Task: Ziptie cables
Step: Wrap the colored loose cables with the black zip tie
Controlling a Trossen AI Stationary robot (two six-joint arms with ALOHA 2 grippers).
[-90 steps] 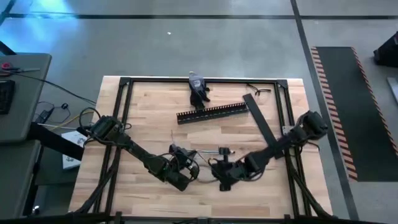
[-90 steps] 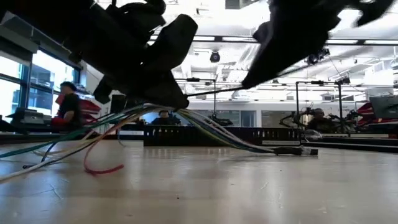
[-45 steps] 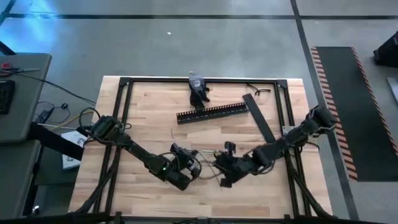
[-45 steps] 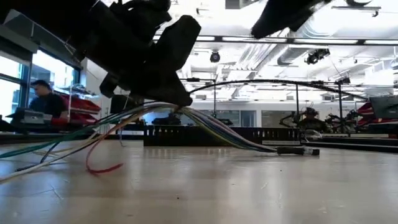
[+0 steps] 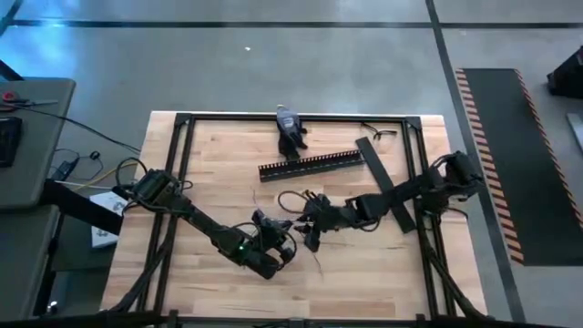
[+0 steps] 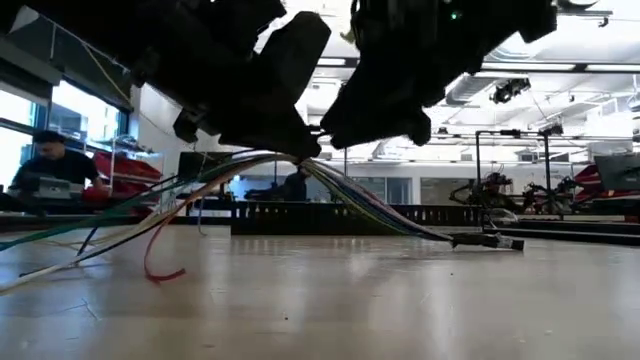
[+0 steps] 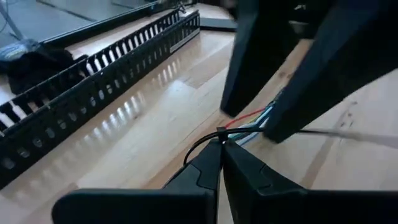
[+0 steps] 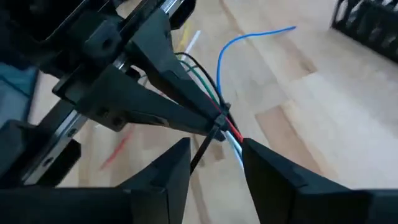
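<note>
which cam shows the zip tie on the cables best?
Right wrist view: the black zip tie wraps the cables at the left gripper tips. The left wrist view shows it smaller; in the low and high views the arms hide it.

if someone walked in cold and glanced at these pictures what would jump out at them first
The two dark arms meet near the front middle of the wooden table, the left gripper shut on the head of a thin black zip tie that loops round the cables, the right gripper open just beside it. The coloured strands fan out and trail across the tabletop. Farther back lies the long black comb-edged duct.
</note>
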